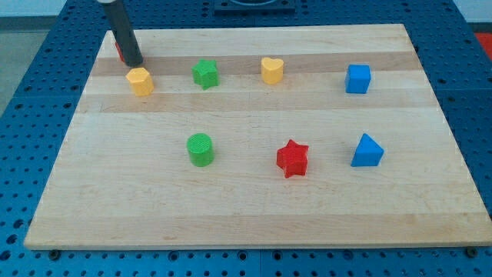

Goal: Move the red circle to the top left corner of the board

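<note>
The red circle [119, 52] is near the board's top left corner, almost wholly hidden behind my rod; only a red sliver shows at the rod's left side. My tip [134, 63] rests on the board right next to it, at its right and lower side. A yellow hexagon block [140, 81] lies just below the tip.
On the wooden board [246, 215]: a green star [205, 73], a yellow heart [271, 70] and a blue cube [357, 78] along the upper row; a green cylinder [201, 149], a red star [292, 158] and a blue triangular block [367, 151] in the lower row.
</note>
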